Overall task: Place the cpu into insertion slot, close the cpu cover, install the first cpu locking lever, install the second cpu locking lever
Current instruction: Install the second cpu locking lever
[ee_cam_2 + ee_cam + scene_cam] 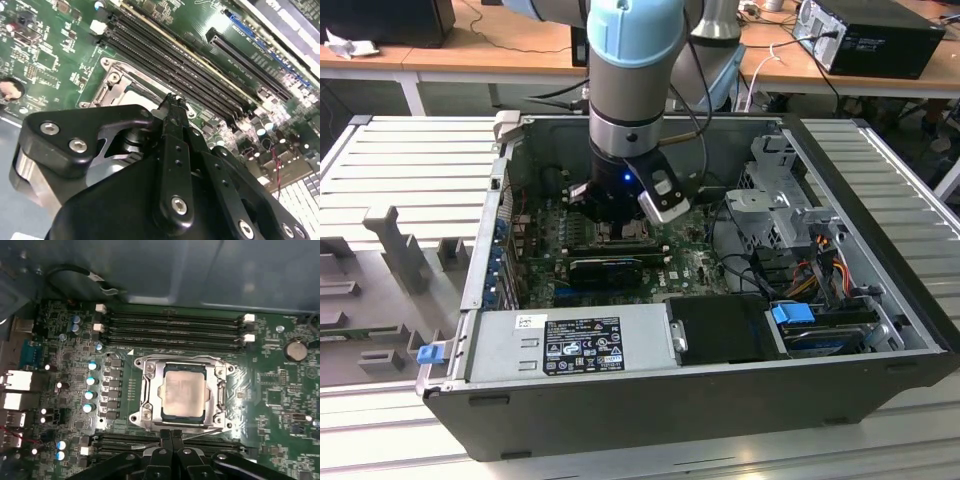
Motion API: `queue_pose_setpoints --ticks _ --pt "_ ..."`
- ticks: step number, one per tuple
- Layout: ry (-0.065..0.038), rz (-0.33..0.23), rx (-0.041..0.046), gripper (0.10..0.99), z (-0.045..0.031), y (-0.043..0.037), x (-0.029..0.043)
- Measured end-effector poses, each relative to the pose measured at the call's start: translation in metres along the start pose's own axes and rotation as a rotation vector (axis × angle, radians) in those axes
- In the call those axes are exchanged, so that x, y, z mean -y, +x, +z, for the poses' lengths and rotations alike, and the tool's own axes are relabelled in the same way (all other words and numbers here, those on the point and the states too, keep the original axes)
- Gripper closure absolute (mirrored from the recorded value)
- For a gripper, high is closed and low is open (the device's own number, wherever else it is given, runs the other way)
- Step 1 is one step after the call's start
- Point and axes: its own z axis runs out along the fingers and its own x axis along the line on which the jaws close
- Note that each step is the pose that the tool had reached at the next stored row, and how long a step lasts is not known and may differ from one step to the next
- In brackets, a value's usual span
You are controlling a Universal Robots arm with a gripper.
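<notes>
In the first wrist view the cpu (183, 392), a pale square chip, lies flat in the insertion slot (221, 374) on the green board. The silvery cpu cover (150, 390) lies down around it, and the chip shows through its window. My gripper (171, 434) is shut, with its tips together at one edge of the socket frame. A thin metal lever rod (207, 431) runs beside the tips; whether they touch it I cannot tell. In the second wrist view the gripper (175, 102) hangs just over the socket frame (112, 82). In the exterior view the gripper (620, 222) reaches down into the open computer case.
Long black memory slots (175, 325) run along both sides of the socket. A black card (610, 268), the power supply (570, 345) and a drive cage (775, 210) with cables crowd the case. Case walls (485, 230) enclose the board.
</notes>
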Motion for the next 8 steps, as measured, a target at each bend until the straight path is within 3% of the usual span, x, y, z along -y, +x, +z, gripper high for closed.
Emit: queue_pose_setpoints --ticks 2,4,8 --pt "-0.001 -0.013 -0.0018 0.980 0.0059 0.0004 0.0009" --pt "-0.018 -0.016 -0.0002 0.980 0.0062 0.0038 0.0046" --pt "-0.026 -0.024 -0.0007 0.980 0.0060 0.0083 0.0088"
